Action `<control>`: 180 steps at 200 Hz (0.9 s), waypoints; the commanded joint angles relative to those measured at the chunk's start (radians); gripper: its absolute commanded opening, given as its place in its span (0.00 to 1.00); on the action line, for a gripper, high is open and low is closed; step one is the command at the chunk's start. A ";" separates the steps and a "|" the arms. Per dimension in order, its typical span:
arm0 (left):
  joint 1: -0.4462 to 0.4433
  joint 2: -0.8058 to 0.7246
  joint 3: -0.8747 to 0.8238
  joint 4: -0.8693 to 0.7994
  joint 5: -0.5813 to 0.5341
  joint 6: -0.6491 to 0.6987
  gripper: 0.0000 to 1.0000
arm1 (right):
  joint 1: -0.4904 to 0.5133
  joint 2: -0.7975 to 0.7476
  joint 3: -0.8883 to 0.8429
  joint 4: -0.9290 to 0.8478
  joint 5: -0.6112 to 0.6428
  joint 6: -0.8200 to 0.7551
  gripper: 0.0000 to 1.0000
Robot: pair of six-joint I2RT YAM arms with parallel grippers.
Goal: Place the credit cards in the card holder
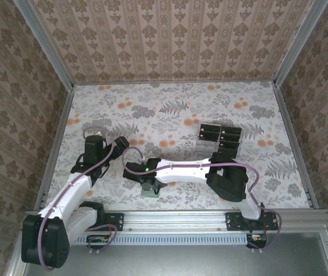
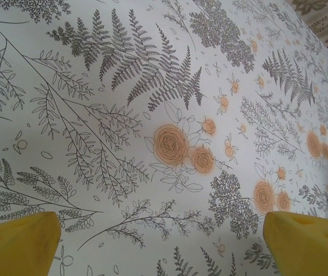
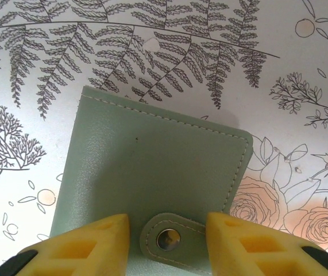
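Floral table (image 1: 181,98), card holder (image 3: 152,167) lying flat, right pincer (image 3: 166,230) spread astride its snap tab (image 3: 169,237)

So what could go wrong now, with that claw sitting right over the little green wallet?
The right gripper straddles the snap tab of the wallet. That tab is small and flat, so the fingers might slip off it, or drag the whole wallet across the table rather than unsnap it. The left gripper hangs open off to the side, so nothing pins the wallet down.
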 commanded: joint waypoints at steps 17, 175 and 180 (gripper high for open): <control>0.009 0.010 -0.004 0.023 0.017 0.002 1.00 | 0.000 -0.035 -0.043 -0.047 0.039 0.014 0.41; -0.079 0.102 0.041 0.025 0.042 0.013 1.00 | -0.096 -0.247 -0.300 0.229 0.028 -0.125 0.00; -0.093 0.114 0.042 0.028 0.042 0.015 1.00 | -0.104 -0.260 -0.316 0.247 0.024 -0.133 0.00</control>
